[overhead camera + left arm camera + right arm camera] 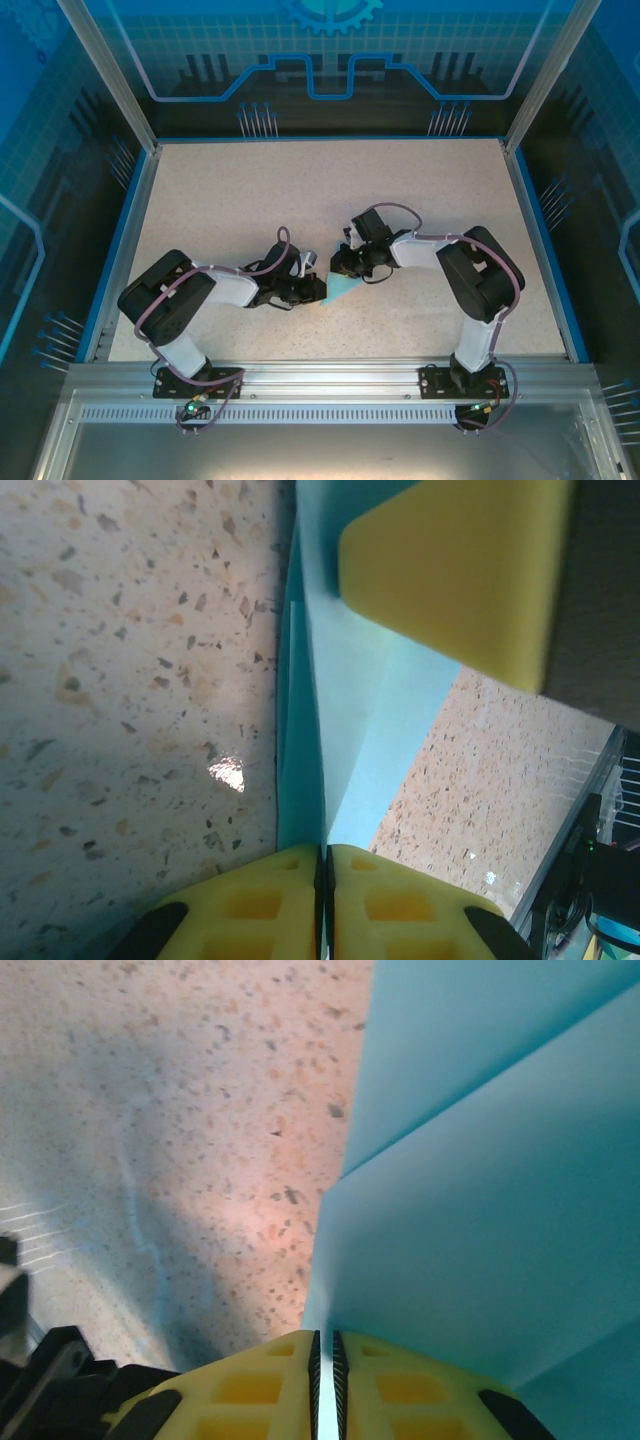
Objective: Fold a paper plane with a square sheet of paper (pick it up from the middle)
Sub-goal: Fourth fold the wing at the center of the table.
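Item: sheet of paper [345, 290] [350, 710] [480, 1210], light blue, partly folded with layered creases; you will find it at the middle of the speckled tabletop [300, 190], held between the two arms. Left gripper [306, 290] [322, 852]: yellow fingers pressed nearly together, and you can see a folded edge of the sheet pinched in the slit between them. Right gripper [352, 268] [322, 1338]: clenched likewise on another edge of the same sheet. Obstructions: the two grippers stand just beside each other, so in your left wrist view one yellow finger [450, 570] of the right gripper lies on the paper near the lens. Surroundings: an aluminium rail [330, 375] along the near edge carrying both bases, blue-lit enclosure walls [330, 70] around the tabletop, and purple cables [265, 262] looped along each arm.
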